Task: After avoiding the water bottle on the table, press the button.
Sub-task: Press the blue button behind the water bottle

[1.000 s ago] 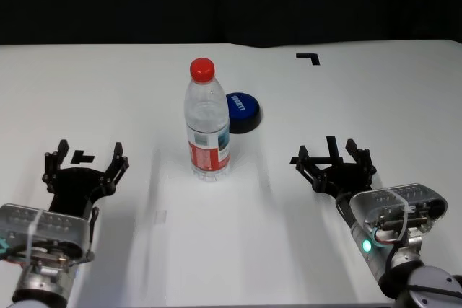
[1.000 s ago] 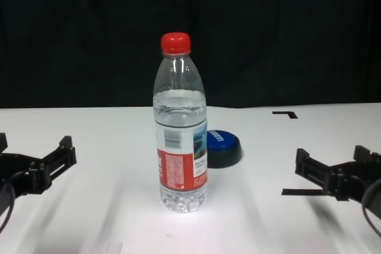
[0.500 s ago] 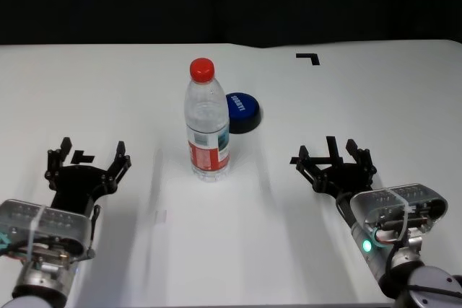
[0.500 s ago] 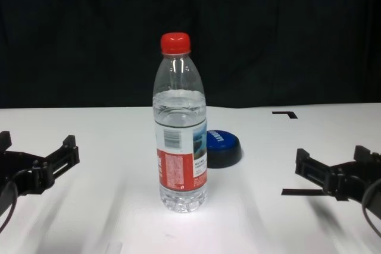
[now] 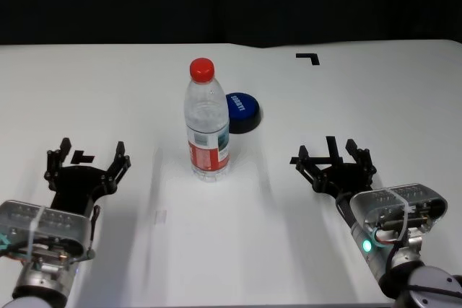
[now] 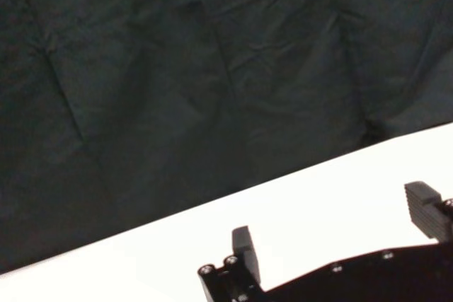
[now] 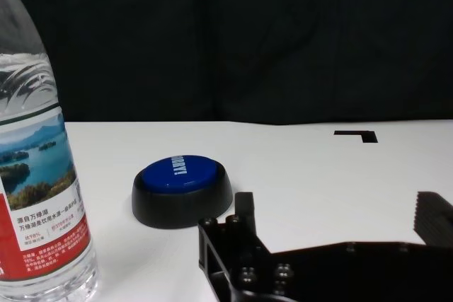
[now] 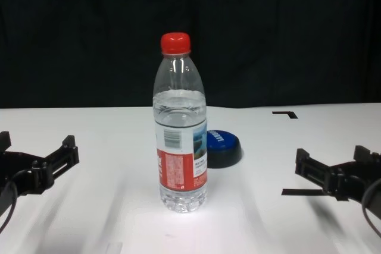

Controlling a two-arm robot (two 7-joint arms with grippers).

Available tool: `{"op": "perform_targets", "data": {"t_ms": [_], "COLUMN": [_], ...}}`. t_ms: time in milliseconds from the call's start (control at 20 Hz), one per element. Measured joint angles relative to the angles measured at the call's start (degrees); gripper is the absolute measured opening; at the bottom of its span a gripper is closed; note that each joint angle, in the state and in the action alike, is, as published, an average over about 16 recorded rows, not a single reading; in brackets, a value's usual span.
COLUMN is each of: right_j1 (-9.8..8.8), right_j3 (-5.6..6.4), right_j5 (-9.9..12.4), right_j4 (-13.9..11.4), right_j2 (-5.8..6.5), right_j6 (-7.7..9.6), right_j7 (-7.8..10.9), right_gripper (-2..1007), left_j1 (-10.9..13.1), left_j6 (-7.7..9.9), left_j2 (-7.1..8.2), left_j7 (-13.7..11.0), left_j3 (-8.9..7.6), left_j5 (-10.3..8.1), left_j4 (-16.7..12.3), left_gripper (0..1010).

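Note:
The water bottle [image 5: 207,124] stands upright at the middle of the white table [image 5: 108,91]; it also shows in the chest view [image 8: 180,129] and the right wrist view [image 7: 39,175]. The blue button [image 5: 242,112] lies just behind and to the right of it, also in the chest view [image 8: 222,147] and the right wrist view [image 7: 182,189]. My left gripper [image 5: 86,160] is open and empty, near the front left. My right gripper [image 5: 333,156] is open and empty, near the front right, closer to me than the button.
Black tape marks lie on the table: an L-shaped corner [image 5: 309,57] at the back right, one [image 5: 81,156] by the left gripper and one [image 5: 333,146] under the right gripper. A dark curtain hangs behind the table.
My left gripper has stayed still. The right arm, the bottle and the button have not moved.

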Motion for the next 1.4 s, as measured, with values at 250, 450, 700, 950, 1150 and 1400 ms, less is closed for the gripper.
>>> {"op": "perform_targets", "data": {"t_ms": [250, 450, 700, 950, 1150, 1400], "right_j1": [0.0, -0.04, 0.07, 0.62, 1.52, 3.22], "right_j3": [0.01, 0.08, 0.38, 0.96, 1.51, 2.15], "right_j5": [-0.01, -0.24, -0.97, -2.06, -3.1, -4.3], "right_j4": [0.0, -0.06, -0.29, -0.7, -0.96, -0.81], "right_j2": [-0.01, -0.15, -0.42, -0.66, -0.75, -0.67], "right_j6": [0.0, 0.09, 0.28, 0.62, 0.94, 1.26], "right_j7": [0.01, 0.08, 0.39, 1.15, 2.14, 3.65], "right_gripper": [1002, 1002, 1002, 1003, 1003, 1003], "left_j1": [0.01, 0.01, 0.01, 0.01, 0.01, 0.01], "left_j6": [-0.04, -0.05, -0.06, -0.06, -0.06, -0.06], "left_j2": [-0.02, -0.03, -0.03, -0.03, -0.03, -0.03], "left_j7": [0.03, 0.04, 0.04, 0.04, 0.04, 0.04], "left_j3": [0.0, 0.0, 0.0, 0.0, 0.0, 0.0], "left_j5": [-0.03, -0.05, -0.06, -0.07, -0.06, -0.06], "left_j4": [0.01, 0.01, 0.0, 0.0, 0.0, 0.0], "left_gripper": [1003, 1003, 1003, 1003, 1003, 1003]}}
